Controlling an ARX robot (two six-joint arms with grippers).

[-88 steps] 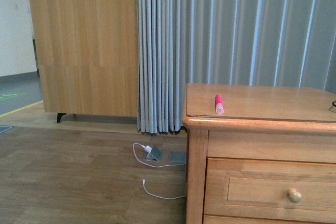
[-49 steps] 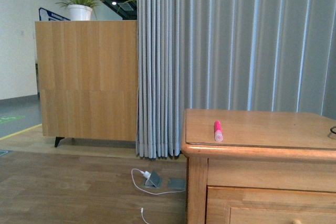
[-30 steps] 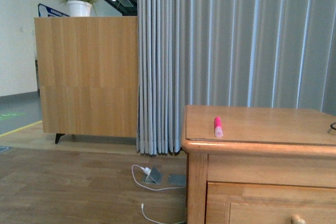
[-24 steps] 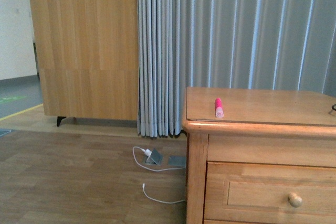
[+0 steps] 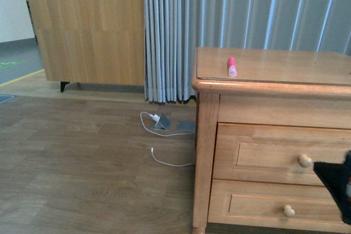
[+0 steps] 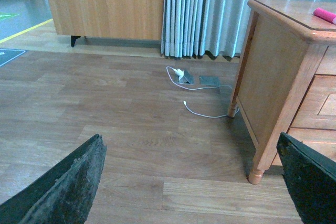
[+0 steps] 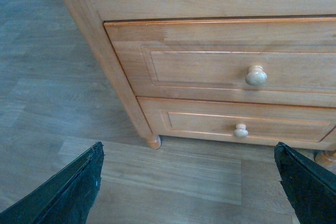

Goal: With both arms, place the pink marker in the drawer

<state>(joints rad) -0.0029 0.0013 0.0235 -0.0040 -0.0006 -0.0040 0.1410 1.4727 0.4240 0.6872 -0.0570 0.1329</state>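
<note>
The pink marker point(image 5: 232, 67) lies flat on top of the wood cabinet point(image 5: 296, 61). It's near the front edge & more to the L side of the top. Its pale end points to the front and its pink end points to the back. Nothing touches it. The L wrist cam sees the pink marker point(image 6: 325, 15) too, up on the cabinet top.

From the marker, at approx 5 o'clock & lower down, is the top drawer point(image 5: 263, 154) w/ a small round knob point(image 5: 305, 160). It's shut. Right under it, at 6 o'clock, is the bottom drawer point(image 5: 252, 205) w/ its own little knob point(image 5: 289, 210). It's shut too.

A black bit of the R arm point(image 5: 335, 184) pokes in at approx 4 o'clock from the top knob. The R claw point(image 7: 188, 147) hangs low & faces the drawer fronts. Its two black fingers point(image 7: 68, 192) are spread wide w/ nothing in them. It's well apart from both knobs.

The L claw point(image 6: 190, 137) is spread wide too & holds nothing. It's out over the wood floor point(image 5: 82, 173), off the cabinet's L side.

On the floor, at approx 8 o'clock from the marker, a thin white cable point(image 5: 167, 162) lies loose near the cabinet leg. A white plug point(image 5: 156, 118) & grey floor plates point(image 5: 185, 126) sit just behind it. A grey curtain point(image 5: 247, 9) hangs at 12 o'clock, behind the cabinet. A big wood cupboard point(image 5: 88, 26) stands at 10 o'clock.
</note>
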